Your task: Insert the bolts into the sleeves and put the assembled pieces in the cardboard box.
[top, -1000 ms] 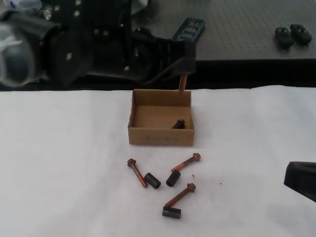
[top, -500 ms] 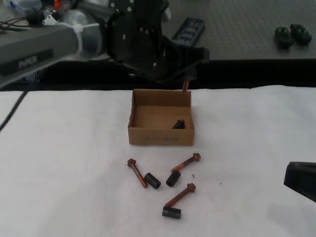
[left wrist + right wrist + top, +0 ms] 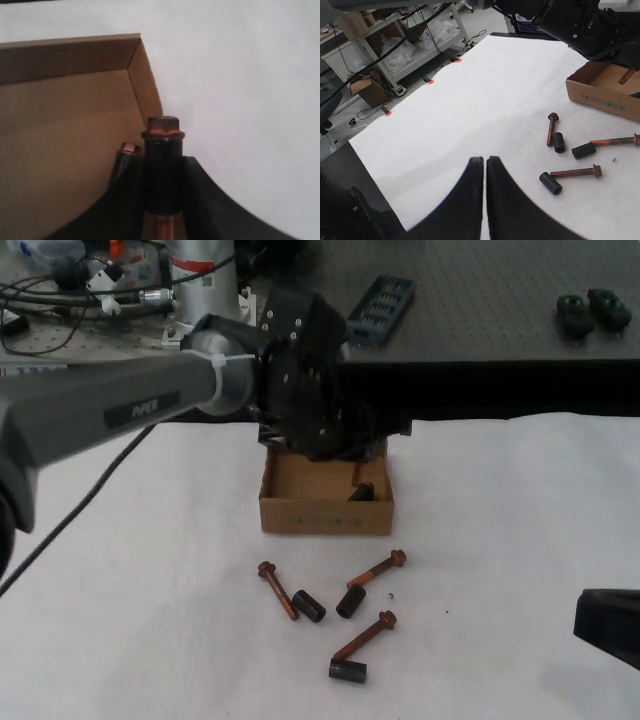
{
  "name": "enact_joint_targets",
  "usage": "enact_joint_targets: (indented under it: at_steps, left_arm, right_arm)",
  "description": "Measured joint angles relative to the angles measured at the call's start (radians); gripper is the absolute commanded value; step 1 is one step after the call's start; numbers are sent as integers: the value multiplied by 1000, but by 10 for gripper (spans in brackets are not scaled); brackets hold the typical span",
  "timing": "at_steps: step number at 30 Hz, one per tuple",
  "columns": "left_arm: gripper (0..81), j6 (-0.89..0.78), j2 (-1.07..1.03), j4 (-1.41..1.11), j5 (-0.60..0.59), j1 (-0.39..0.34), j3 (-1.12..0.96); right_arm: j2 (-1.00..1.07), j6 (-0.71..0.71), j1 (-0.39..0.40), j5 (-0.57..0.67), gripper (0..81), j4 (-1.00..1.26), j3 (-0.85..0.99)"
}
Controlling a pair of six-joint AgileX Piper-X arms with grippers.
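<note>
Left wrist view: tool (image 3: pixel 163 169) grips sleeved bolt (image 3: pixel 162 150) lengthwise (head outward) at cardboard box (image 3: pixel 75 55).

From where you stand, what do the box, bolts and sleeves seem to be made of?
Box: brown cardboard, matte, with thin folded walls.
Bolts: likely metal, copper-coloured with a dull sheen and hex heads.
Sleeves: matte black, either plastic or blackened metal; the look leaves that open.

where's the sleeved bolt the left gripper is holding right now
In the left wrist view the sleeved bolt sits clamped in the left gripper at a side wall of the cardboard box near its corner, beside an assembled piece lying inside.
</note>
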State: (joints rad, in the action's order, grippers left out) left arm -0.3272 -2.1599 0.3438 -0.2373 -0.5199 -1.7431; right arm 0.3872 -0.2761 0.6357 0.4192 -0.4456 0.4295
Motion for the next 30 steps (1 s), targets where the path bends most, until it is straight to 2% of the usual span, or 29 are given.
enact_joint_targets:
  at_steps: [12,26,28,30]
  left_arm:
    - [6,11,-117,-17,17,5,-17]
    - [1,26,-134,-63,17,8,-26]
    - [32,30,-134,-63,17,8,-26]
    - [114,33,-134,-63,17,8,-26]
  right_arm:
    - [0,-8,0,0,30,-28,0]
    - [0,-22,0,0,30,-28,0]
    - [0,-22,0,0,30,-28,0]
    - [0,-22,0,0,30,-28,0]
